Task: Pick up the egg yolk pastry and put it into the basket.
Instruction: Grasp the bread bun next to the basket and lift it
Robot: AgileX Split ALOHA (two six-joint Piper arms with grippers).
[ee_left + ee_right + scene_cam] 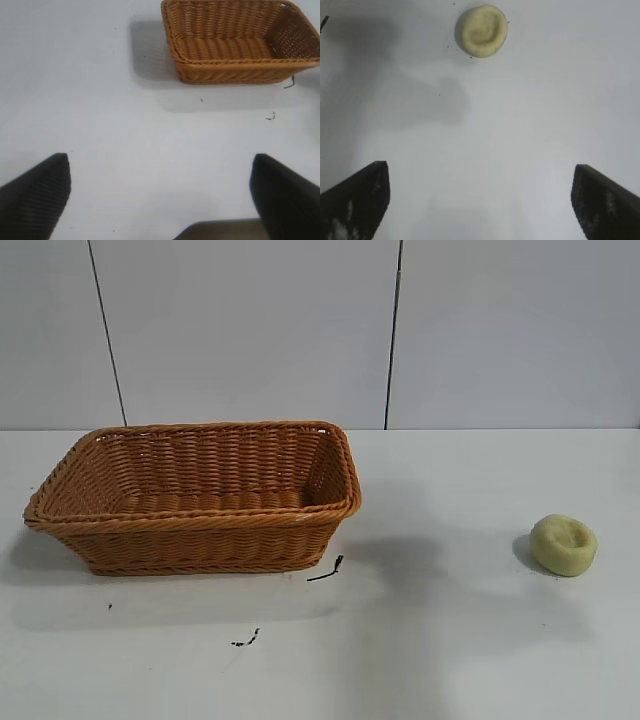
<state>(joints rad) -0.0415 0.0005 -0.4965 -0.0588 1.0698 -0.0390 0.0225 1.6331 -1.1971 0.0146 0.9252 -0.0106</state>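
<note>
The egg yolk pastry (pixel 564 544), a small pale yellow round bun with a dimple, lies on the white table at the right. It also shows in the right wrist view (pixel 483 30), well ahead of my right gripper (pixel 480 200), which is open and empty above the table. The orange-brown wicker basket (pixel 200 522) stands at the left and is empty. It also shows in the left wrist view (pixel 240 62), far ahead of my left gripper (pixel 160 197), which is open and empty. Neither gripper shows in the exterior view.
Small black marks (pixel 326 570) lie on the table just in front of the basket's right corner, and another (pixel 246 640) lies nearer the front. A white panelled wall (pixel 320 330) stands behind the table.
</note>
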